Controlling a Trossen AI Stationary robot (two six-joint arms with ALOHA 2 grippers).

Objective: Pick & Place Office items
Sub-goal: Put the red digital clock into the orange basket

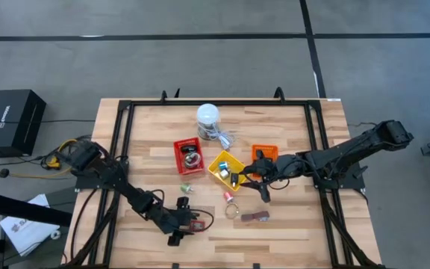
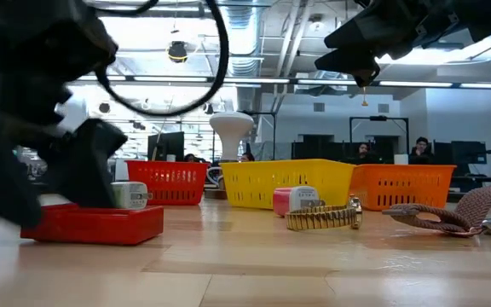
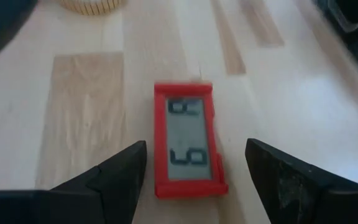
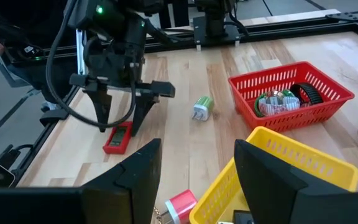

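The left gripper (image 4: 118, 109) hangs low at about seven o'clock on the pale wooden table (image 1: 290, 232), fingers spread wide to either side of a flat red plastic device with a grey number display (image 3: 188, 148). That little counter lies face up on the boards and the fingers straddle its long sides without touching, so I'd say a pinch across the narrow width is being lined up.

The right gripper (image 1: 239, 178) hovers above the rim of the yellow plastic basket (image 1: 219, 166) near the table's middle, fingers parted and nothing between them; it looks like an arm placed for dropping things in, or simply waiting.

The other office items sit farther from the left arm. A gold-toned metal watch band (image 2: 324, 217), a pink-and-white cylinder (image 2: 295, 199) and a brown woven strap (image 2: 450, 217) lie around five o'clock of the yellow basket. A small green-and-white plug (image 4: 201, 107) rests at nine o'clock of it. The red mesh basket (image 4: 328, 87) already holds a few pieces, and an orange mesh basket (image 2: 403, 186) stands at three o'clock
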